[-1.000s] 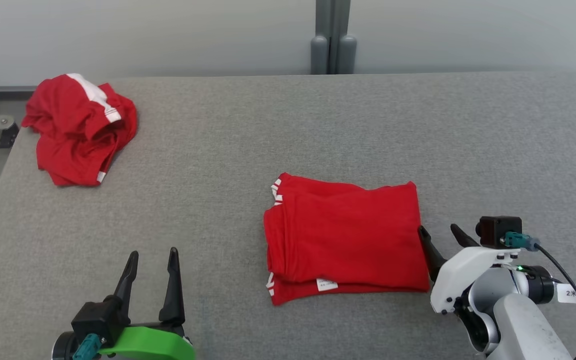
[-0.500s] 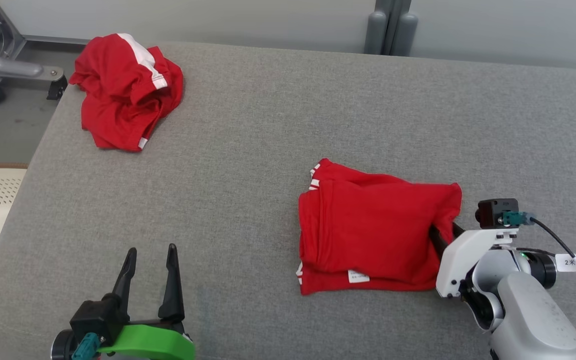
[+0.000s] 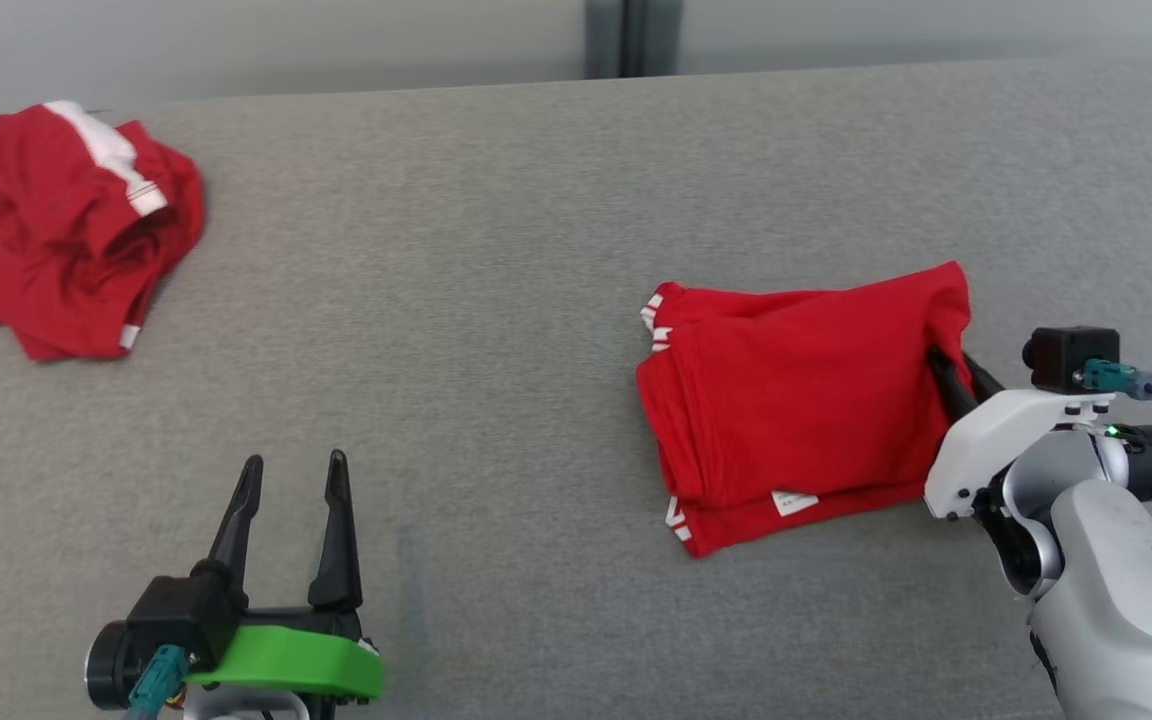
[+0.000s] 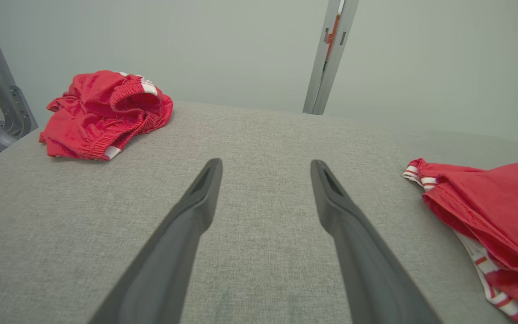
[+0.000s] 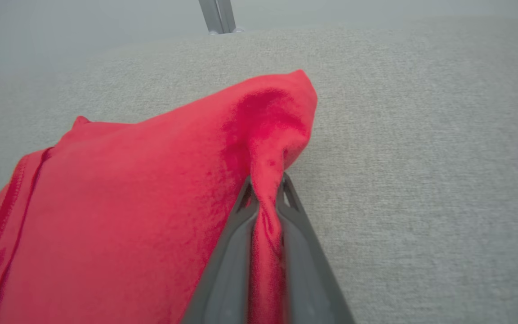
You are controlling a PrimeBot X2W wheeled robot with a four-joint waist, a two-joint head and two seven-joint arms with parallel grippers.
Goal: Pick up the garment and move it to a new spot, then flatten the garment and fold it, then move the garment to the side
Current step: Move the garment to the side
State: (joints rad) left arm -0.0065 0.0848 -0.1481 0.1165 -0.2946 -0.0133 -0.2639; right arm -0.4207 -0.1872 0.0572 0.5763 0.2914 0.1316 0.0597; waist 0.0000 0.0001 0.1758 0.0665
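Right claw (image 5: pixel 265 184) is pinched tight on a bunched bit of the folded red garment (image 3: pixel 796 400), right at its right edge, so that corner's pulled up a bit. The garment sits right of centre on the grey padded table (image 3: pixel 496 300). Left claw (image 3: pixel 291 475) is spread wide and empty, near left. Crumpled red garment (image 3: pixel 76 230) is far left.
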